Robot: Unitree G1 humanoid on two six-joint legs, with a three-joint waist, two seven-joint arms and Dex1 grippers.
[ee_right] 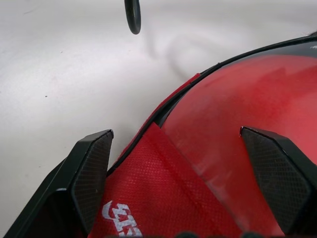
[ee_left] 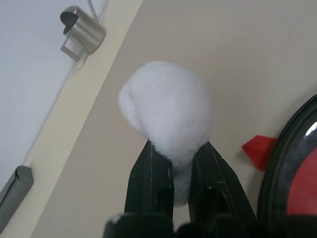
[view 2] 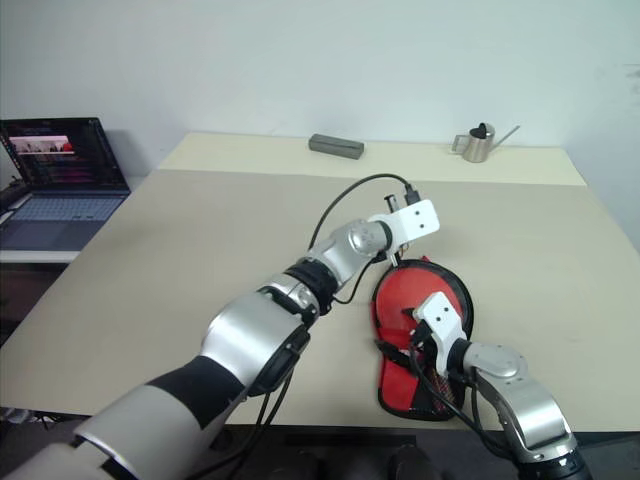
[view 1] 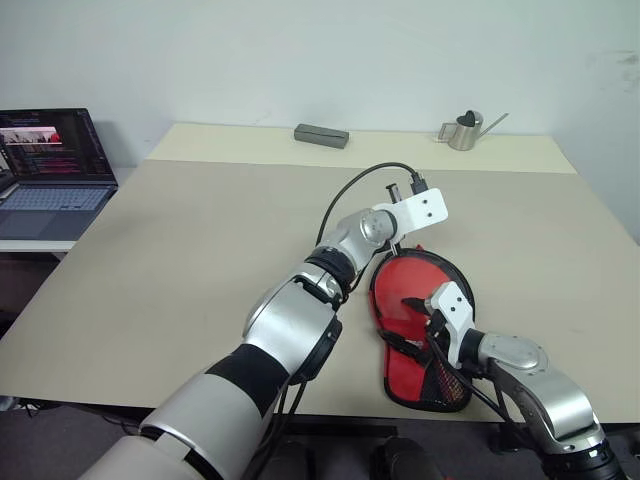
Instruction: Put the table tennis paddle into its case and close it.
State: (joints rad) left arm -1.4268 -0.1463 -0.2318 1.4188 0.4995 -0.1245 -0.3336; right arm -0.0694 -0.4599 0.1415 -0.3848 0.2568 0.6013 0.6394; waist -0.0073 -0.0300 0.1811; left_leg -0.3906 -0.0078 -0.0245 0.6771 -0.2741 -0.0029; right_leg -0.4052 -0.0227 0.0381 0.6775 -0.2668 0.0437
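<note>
The red case [view 1: 425, 330] lies near the table's [view 1: 200, 250] near right edge, with the table tennis paddle's [ee_right: 237, 124] glossy red face showing inside its open flap. The left gripper [ee_left: 173, 163] is clamped on the white pom-pom [ee_left: 168, 109] at the case's far end. The right gripper [ee_right: 178, 168] hangs spread wide over the case.

Soft, even indoor light, faint shadows; the pom-pom [ee_left: 168, 109] looks blurred close up.
</note>
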